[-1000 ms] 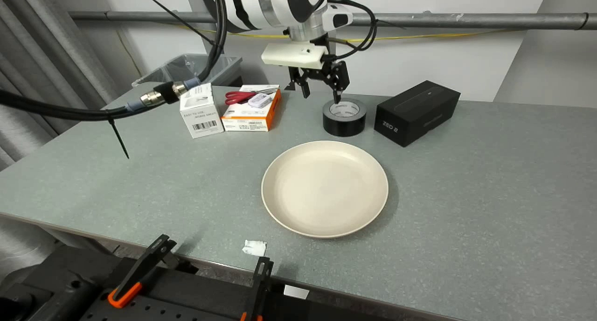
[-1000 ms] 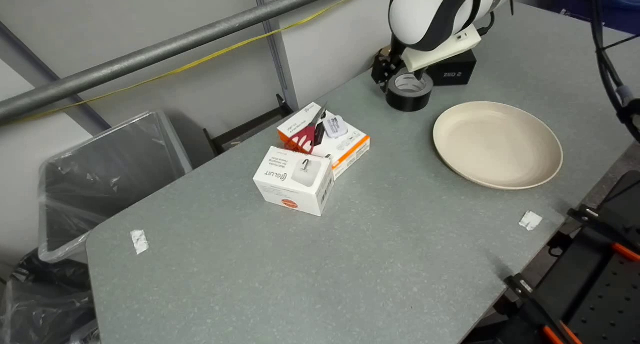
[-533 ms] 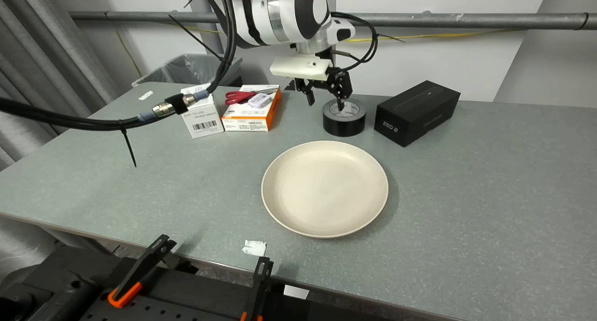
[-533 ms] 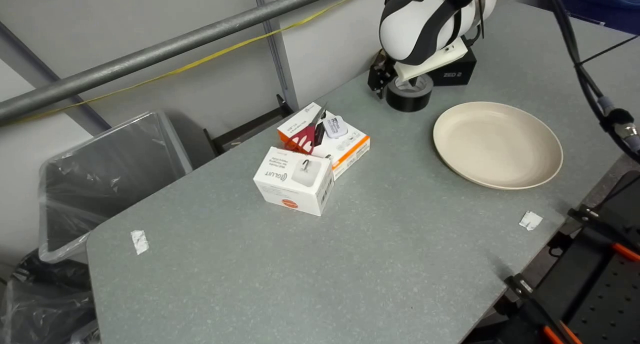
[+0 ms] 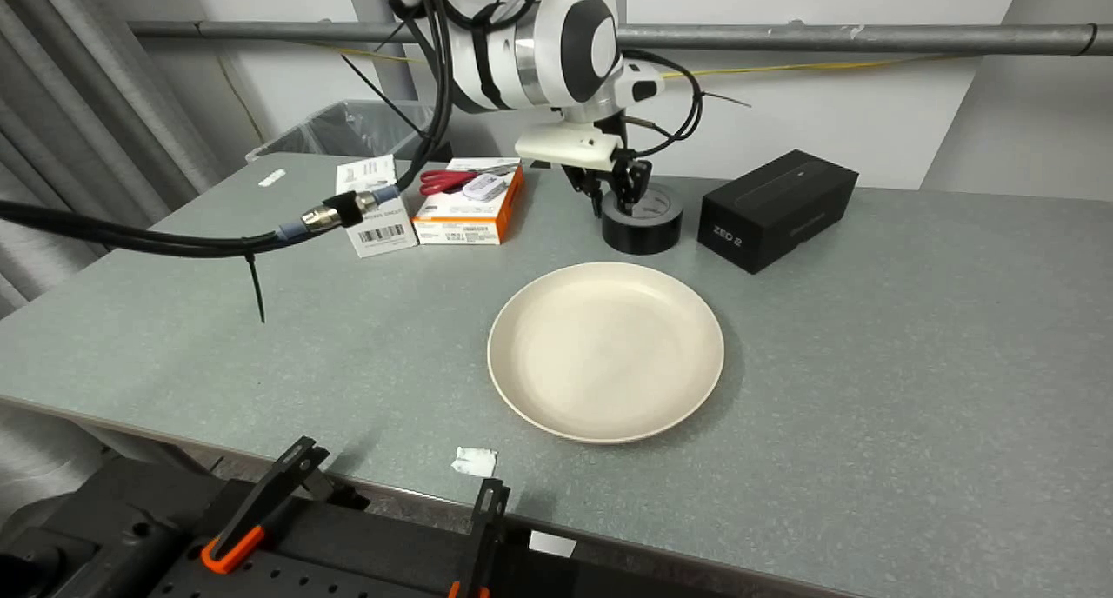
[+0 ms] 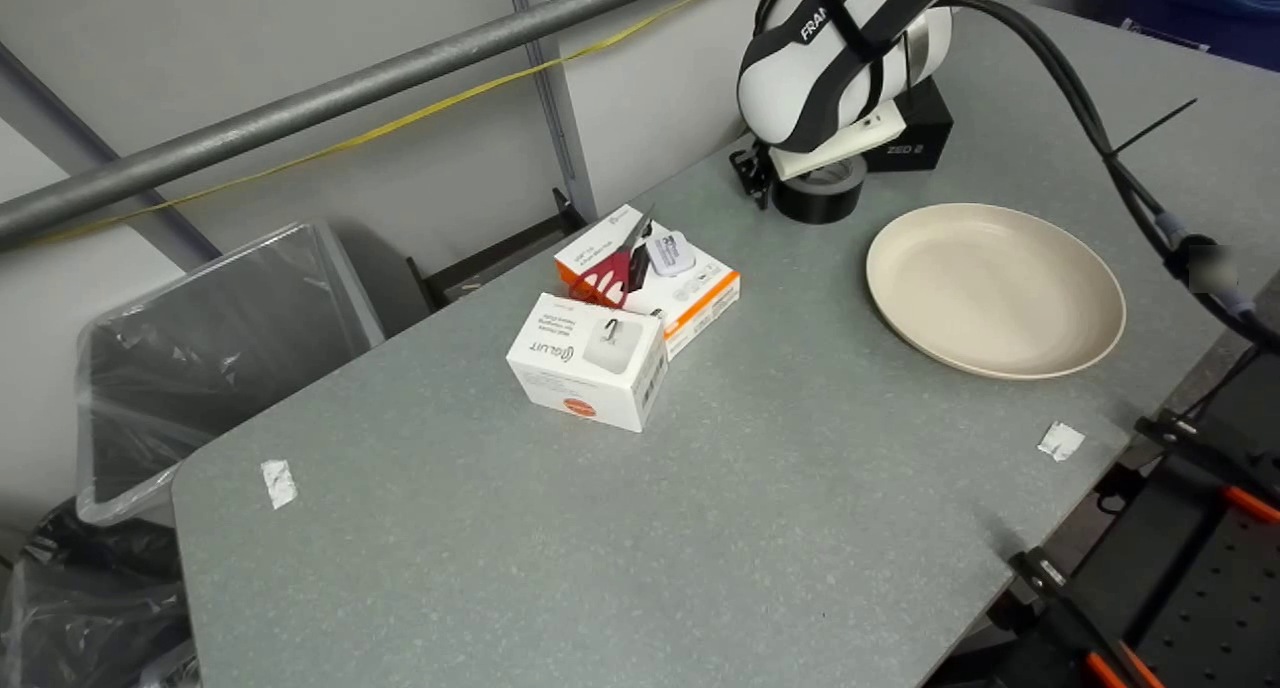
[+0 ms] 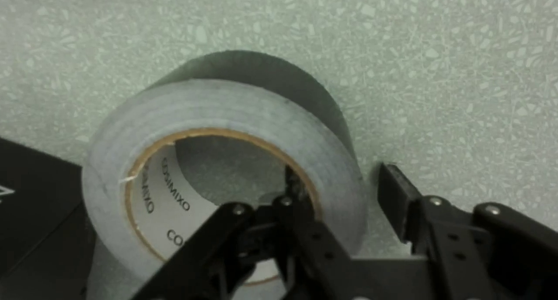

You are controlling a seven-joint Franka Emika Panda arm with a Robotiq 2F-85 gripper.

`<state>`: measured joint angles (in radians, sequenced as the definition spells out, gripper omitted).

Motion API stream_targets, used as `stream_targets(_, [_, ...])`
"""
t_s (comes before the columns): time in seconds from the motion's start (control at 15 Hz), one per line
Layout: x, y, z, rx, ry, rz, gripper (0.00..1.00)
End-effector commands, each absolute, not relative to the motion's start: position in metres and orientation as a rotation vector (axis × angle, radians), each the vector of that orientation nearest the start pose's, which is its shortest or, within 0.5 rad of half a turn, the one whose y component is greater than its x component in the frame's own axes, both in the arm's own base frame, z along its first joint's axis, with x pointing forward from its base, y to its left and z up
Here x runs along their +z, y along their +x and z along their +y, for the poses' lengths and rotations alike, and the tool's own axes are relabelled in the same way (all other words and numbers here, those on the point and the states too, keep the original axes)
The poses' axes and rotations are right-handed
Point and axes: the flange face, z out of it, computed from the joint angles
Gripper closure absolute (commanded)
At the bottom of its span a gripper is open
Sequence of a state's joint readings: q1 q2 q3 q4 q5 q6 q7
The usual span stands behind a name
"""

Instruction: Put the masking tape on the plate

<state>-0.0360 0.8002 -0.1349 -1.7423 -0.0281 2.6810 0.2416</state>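
The masking tape [image 5: 641, 235], a black roll with a greyish top face, lies flat on the table behind the plate. The cream plate [image 5: 606, 355] holds nothing in both exterior views. My gripper [image 7: 342, 189] straddles one side of the roll's wall. In the wrist view, one finger reaches down into the central hole, partly hidden by the roll. The other finger [image 7: 392, 199] stands outside, with a strip of table showing between it and the tape [image 7: 222, 103]. The jaws are partly apart and do not grip the roll. In an exterior view the arm covers much of the gripper.
A black box [image 5: 778, 211] stands close beside the tape. A white box [image 6: 588, 360] and an orange-edged box [image 5: 465, 229] with red scissors [image 5: 448, 181] on it sit farther along. Black cables [image 5: 174, 243] hang from the arm over the table. Clamps [image 5: 269, 494] grip the near edge.
The gripper has come down onto the tape, one finger sinking into its hole. Its fingers have drawn closer together. Tape, plate and boxes have stayed put.
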Motion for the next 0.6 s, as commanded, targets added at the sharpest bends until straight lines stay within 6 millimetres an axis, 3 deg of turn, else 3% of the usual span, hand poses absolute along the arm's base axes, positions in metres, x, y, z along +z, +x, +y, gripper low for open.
stream_targets(0.0, [0.147, 0.668, -0.108, -0.231, -3.149, 0.621, 0.81])
stream_targets(0.13, [0.16, 0.663, -0.111, -0.231, -3.129, 0.649, 0.96])
stream_targets(0.27, [0.18, 0.651, -0.112, -0.227, -3.113, 0.668, 0.94])
stream_targets(0.53, [0.223, 0.603, -0.12, -0.314, -3.079, 0.659, 0.94])
